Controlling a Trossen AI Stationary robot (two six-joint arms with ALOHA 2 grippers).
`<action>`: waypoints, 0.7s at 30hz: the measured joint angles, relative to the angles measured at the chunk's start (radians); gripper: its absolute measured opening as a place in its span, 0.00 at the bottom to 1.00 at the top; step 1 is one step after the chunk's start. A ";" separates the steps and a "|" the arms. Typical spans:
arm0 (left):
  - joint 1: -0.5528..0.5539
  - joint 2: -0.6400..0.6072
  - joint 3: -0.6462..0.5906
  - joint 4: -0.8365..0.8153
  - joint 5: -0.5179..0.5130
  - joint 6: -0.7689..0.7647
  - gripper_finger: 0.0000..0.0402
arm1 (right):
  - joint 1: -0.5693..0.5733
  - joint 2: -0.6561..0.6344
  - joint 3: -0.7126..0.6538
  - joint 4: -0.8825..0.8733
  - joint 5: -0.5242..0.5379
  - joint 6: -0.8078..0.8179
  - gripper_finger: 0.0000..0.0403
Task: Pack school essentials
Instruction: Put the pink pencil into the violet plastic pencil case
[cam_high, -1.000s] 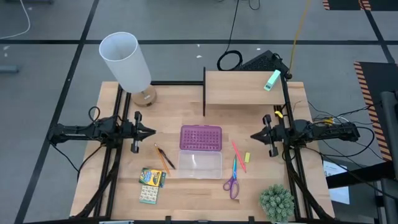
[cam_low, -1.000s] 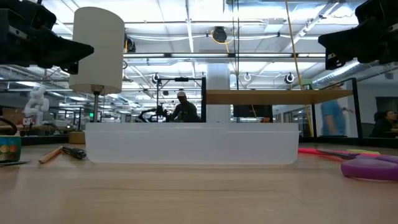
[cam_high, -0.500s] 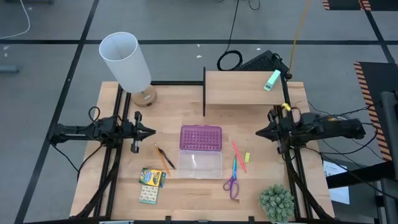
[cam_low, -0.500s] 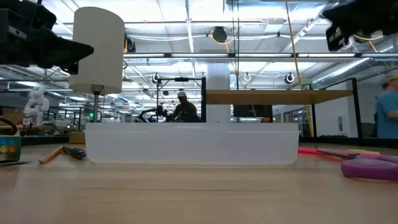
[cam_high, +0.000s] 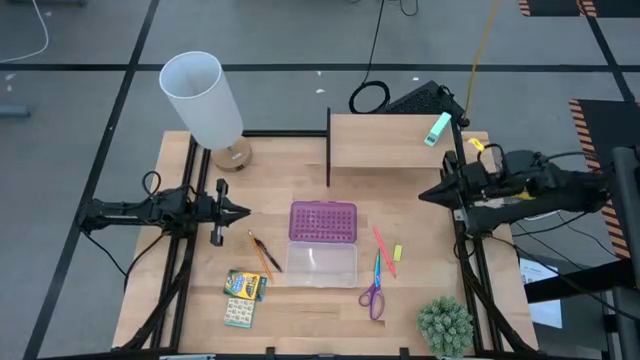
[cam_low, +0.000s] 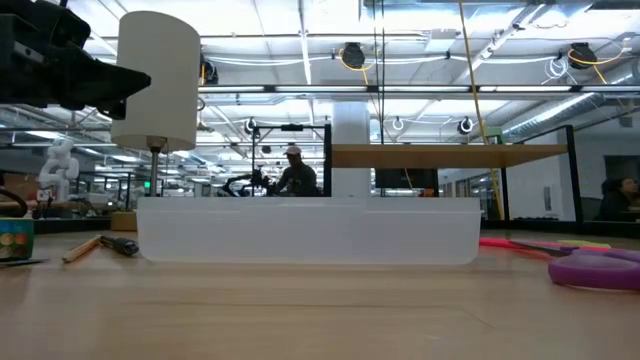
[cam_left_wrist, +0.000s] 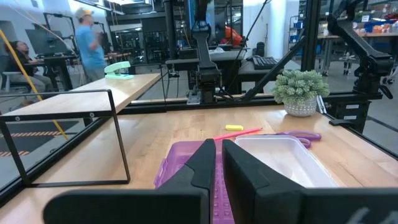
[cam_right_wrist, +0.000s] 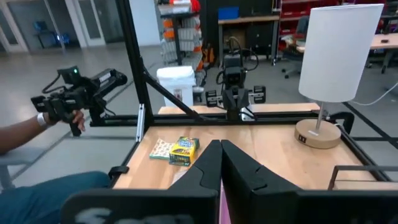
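Purple-handled scissors (cam_high: 373, 297) lie just right of the clear plastic case with a purple studded lid (cam_high: 322, 243) (mid-bench). Left tool (cam_high: 243, 212), fingers pressed together, waits left of it. Right tool (cam_high: 424, 195), likewise pressed together, hovers right of it.

Bright, even overhead light in all views; ceiling strip lights show in low view bkgd. High view: sharp, shadows soft & short, lamp (cam_high: 203, 97) throws a faint one on the table (cam_high: 300, 310). Low view: foreground wood blurred, clear case (cam_low: 308, 231) reads milky, scissors (cam_low: 598, 268) soft at the edge. Wrist views: own fingers (cam_left_wrist: 202, 168) dark & out of focus, room behind fairly crisp; slight wide-angle bend at edges, lamp shade (cam_right_wrist: 339, 51) near blown-out white
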 joint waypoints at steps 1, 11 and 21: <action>0.000 0.000 0.000 0.000 0.000 0.000 0.08 | 0.000 0.025 0.036 -0.023 -0.001 -0.006 0.00; 0.000 0.000 0.000 0.000 0.000 0.000 0.08 | 0.000 0.236 0.332 -0.219 -0.029 -0.030 0.00; 0.000 0.000 0.000 0.000 0.000 0.000 0.08 | 0.000 0.340 0.421 -0.326 -0.027 -0.028 0.00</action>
